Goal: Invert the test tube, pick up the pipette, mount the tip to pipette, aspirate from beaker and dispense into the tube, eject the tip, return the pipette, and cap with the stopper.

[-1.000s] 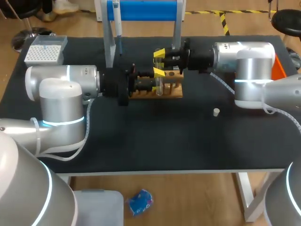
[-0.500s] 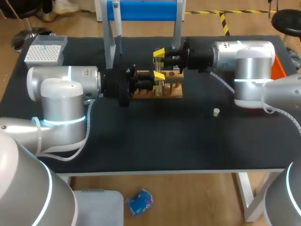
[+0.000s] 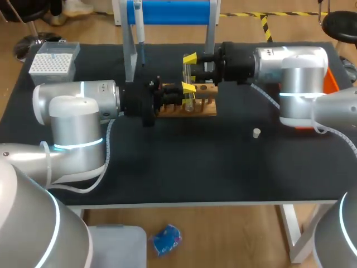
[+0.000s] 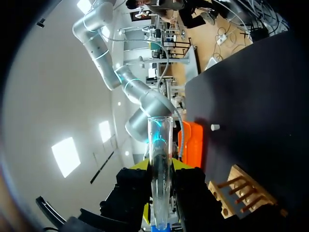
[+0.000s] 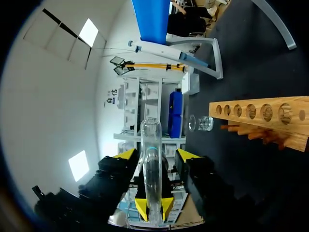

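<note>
While left gripper (image 4: 160, 166) clamps level test tube (image 4: 160, 140) | right gripper (image 5: 157, 154) spread apart, seemingly not touching it

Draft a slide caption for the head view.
Both arms at the wooden rack: left gripper shut on the test tube, right gripper open around its far end.

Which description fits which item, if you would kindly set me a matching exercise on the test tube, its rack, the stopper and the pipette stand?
Things:
1 test tube
2 test tube rack
3 stopper
4 pipette stand

Descriptions:
A blue crossbar
B lying alone on the black table top
C see-through, held off the table
D pale wood with round holes

Pairs: 1-C; 2-D; 3-B; 4-A
</note>
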Motion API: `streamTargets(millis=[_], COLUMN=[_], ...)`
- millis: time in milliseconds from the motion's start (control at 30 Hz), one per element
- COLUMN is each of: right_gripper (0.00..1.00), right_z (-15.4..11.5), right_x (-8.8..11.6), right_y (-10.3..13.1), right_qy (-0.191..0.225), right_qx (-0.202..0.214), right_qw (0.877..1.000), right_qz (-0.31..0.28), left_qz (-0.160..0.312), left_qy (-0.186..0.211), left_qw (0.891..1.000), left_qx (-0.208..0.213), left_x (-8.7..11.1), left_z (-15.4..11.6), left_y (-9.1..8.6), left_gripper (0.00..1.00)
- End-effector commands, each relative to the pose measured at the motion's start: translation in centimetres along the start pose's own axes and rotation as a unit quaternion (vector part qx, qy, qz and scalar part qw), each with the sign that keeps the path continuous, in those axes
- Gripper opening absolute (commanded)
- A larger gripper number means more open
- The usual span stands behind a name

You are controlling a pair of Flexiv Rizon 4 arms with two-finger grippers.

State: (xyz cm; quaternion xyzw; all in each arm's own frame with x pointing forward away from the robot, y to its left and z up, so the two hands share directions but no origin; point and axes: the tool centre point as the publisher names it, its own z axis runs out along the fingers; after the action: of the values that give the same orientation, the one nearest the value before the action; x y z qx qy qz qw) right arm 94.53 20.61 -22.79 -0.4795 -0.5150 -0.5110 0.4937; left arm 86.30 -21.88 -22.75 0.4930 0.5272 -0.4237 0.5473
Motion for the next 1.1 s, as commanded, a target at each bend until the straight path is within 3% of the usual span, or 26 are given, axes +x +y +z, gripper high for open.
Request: streamTargets(millis=[33, 167, 200, 300, 367, 433, 867, 900, 967, 1033, 1067, 1100], right_gripper=[1.0, 1.0, 1.0, 1.0, 1.0, 1.0, 1.0, 1.0, 1.0, 1.0, 1.0, 1.0], right_z=[-1.9, -3.5, -3.9, -5.1, -5.7, -5.7, -5.7, -5.7, -6.2, -6.8, -7.0, -7.2], right_x=[0.8, 1.4, 1.6, 2.2, 2.6, 2.6, 2.6, 2.6, 2.8, 3.1, 2.9, 2.6], right_y=[-0.9, -0.9, -0.9, -0.8, -0.9, -0.9, -0.9, -0.9, -1.1, -1.5, -1.7, -1.9], right_qy=[-0.01, -0.006, -0.01, -0.005, 0.008, 0.008, 0.008, 0.008, -0.067, -0.101, -0.151, -0.208], right_qx=[-0.013, -0.018, -0.011, 0.03, 0.056, 0.056, 0.056, 0.056, 0.059, 0.05, 0.058, 0.072], right_qw=[1.0, 0.996, 0.994, 0.977, 0.956, 0.956, 0.956, 0.956, 0.924, 0.895, 0.867, 0.828], right_qz=[-0.012, -0.088, -0.11, -0.213, -0.286, -0.286, -0.286, -0.286, -0.371, -0.431, -0.471, -0.515], left_qz=[-0.003, -0.048, -0.094, -0.152, -0.178, -0.132, -0.132, -0.173, -0.247, -0.307, -0.329, -0.356], left_qy=[0.011, 0.009, -0.011, -0.026, -0.035, -0.039, -0.039, -0.02, -0.021, -0.034, -0.012, -0.026], left_qw=[1.0, 0.999, 0.995, 0.988, 0.983, 0.99, 0.99, 0.984, 0.968, 0.95, 0.944, 0.933], left_qx=[-0.001, -0.002, 0.004, 0.014, 0.026, 0.025, 0.025, 0.036, 0.033, 0.035, 0.029, 0.034], left_x=[-1.1, -1.6, -1.7, -1.8, -1.8, -2.1, -2.1, -2.3, -3.1, -4.1, -4.5, -4.9], left_z=[-0.8, -1.7, -2.0, -2.5, -2.7, -3.0, -3.0, -3.0, -3.2, -3.5, -3.6, -3.7], left_y=[0.2, 0.8, 1.0, 1.2, 1.4, 1.8, 1.8, 2.1, 2.5, 3.0, 3.2, 3.3], left_gripper=[0.0, 0.0, 0.0, 0.0, 0.0, 0.0, 0.0, 0.0, 0.0, 0.0, 0.0, 0.0])
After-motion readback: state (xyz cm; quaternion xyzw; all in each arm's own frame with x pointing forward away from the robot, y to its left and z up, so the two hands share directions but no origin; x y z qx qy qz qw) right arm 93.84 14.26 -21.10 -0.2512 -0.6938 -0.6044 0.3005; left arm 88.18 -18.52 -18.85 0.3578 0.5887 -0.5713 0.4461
